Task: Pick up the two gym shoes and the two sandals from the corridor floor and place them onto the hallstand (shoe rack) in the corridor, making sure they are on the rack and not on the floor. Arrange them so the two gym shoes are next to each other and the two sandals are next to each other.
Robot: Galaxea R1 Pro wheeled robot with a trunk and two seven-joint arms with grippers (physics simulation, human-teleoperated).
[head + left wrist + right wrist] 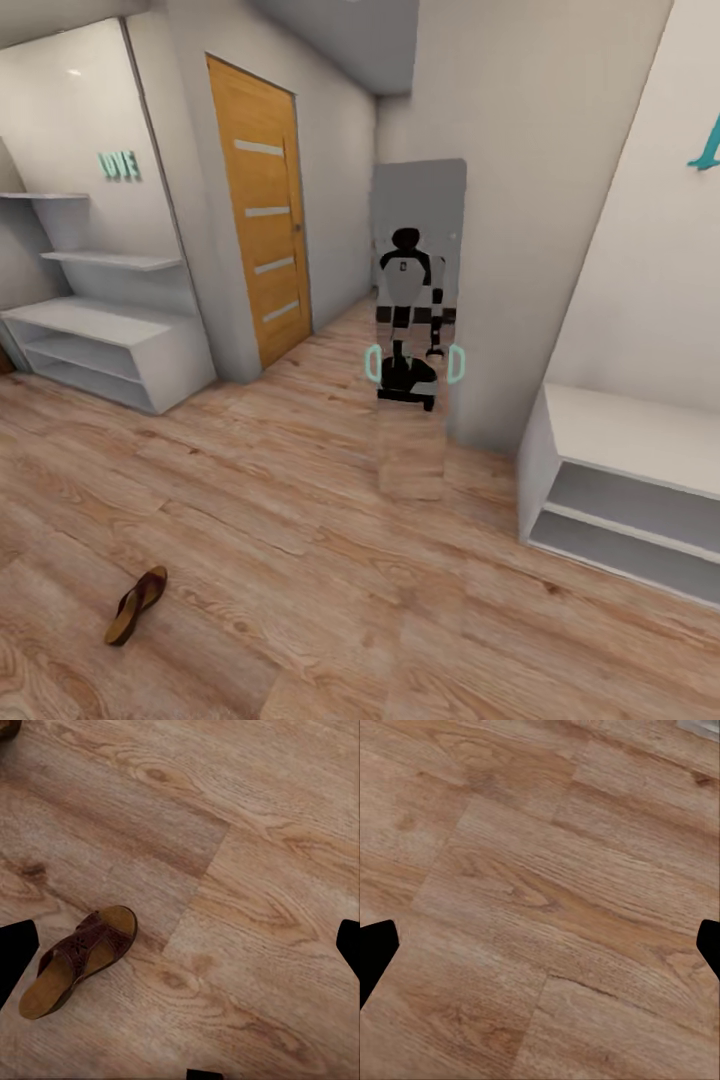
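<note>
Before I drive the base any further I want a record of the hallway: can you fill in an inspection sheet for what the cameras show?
Surface: corridor floor, light wood planks, no spill seen.
Job's things: one sandal lies on the floor at lower left, another under the left wrist camera; hallstand at left, shelves bare.
Clutter: nothing seen.
End effectors: left end effector and right end effector each have fingertips spread at the frame edges, nothing between them.
Cables: nothing seen.
Surroundings: wooden door, wall mirror reflecting the robot, second white bench at right.
</note>
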